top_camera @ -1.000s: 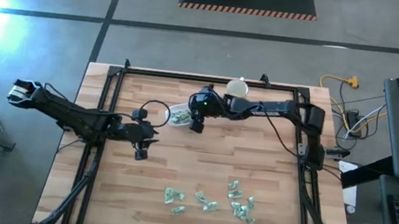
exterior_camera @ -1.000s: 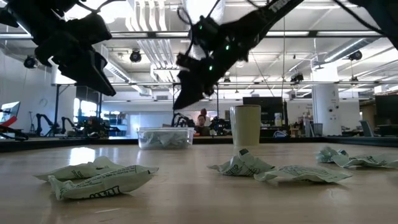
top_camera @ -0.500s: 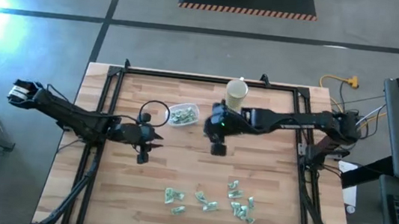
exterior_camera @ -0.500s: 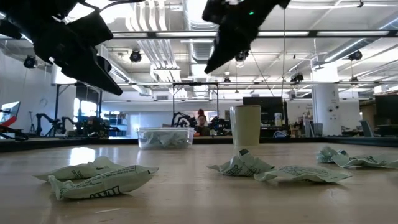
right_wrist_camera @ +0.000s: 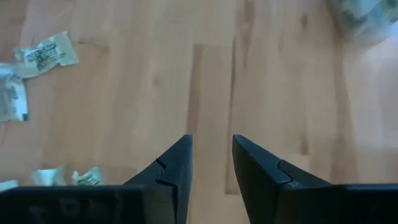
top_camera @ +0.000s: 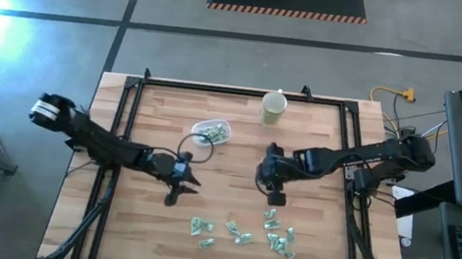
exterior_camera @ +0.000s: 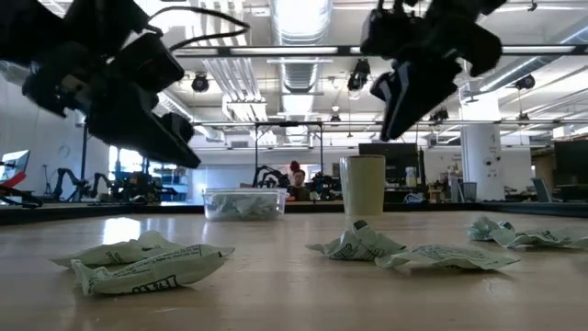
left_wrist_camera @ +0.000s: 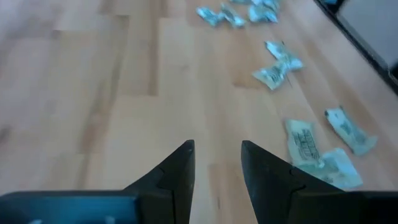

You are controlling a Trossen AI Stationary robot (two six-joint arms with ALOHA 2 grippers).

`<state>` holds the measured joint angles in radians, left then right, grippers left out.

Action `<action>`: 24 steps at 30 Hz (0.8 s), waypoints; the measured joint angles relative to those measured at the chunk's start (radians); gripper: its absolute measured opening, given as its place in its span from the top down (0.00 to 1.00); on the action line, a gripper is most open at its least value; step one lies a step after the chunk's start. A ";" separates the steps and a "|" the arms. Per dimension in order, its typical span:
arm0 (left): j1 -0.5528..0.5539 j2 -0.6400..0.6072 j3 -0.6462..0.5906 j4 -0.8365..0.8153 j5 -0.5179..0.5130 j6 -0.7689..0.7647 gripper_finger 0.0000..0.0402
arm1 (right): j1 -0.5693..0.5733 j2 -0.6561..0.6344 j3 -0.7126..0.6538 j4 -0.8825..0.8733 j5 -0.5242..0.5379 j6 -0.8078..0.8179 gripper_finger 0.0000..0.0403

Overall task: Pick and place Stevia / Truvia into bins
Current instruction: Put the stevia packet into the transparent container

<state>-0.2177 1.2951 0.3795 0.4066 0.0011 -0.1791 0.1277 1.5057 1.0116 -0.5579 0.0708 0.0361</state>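
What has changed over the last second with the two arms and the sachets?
The right claw left the clear tub and swung across the table to just above the loose sachets, empty. The left claw also moved from mid-table toward the sachets, fingers apart with nothing between them. The tub, the cup and the sachets stayed put.

The right pincer (right_wrist_camera: 211,163) hangs over bare wooden worktop (right_wrist_camera: 205,74), its two dark fingers (right_wrist_camera: 176,165) parted with a narrow gap and nothing between them. Off to one side of it lie a few crumpled green-and-white sachets (right_wrist_camera: 46,53), some far ahead, others close beside a finger. Ahead on the opposite side, a blurred clear tub (right_wrist_camera: 367,18) shows at the frame's corner.
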 joint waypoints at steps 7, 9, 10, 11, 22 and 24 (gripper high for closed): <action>-0.019 0.197 0.097 0.070 0.043 0.087 0.72 | 0.036 -0.061 -0.159 0.099 0.003 0.060 0.78; -0.026 0.240 0.134 0.060 0.048 0.090 0.72 | 0.039 -0.076 -0.193 0.154 0.003 0.043 0.80; -0.032 0.264 0.156 0.071 0.051 0.093 0.72 | 0.039 -0.085 -0.211 0.152 0.003 0.039 0.80; -0.041 0.281 0.168 0.071 0.051 0.102 0.72 | 0.039 -0.092 -0.223 0.153 0.003 0.039 0.81; -0.163 0.435 0.353 -0.028 0.003 0.169 0.72 | 0.038 -0.175 -0.266 0.193 0.005 0.077 0.84; -0.187 0.431 0.373 -0.121 -0.046 0.170 0.72 | 0.039 -0.175 -0.268 0.213 0.005 0.077 0.84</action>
<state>-0.4051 1.7259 0.7525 0.2860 -0.0449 -0.0090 0.1665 1.3304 0.7439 -0.3450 0.0761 0.1130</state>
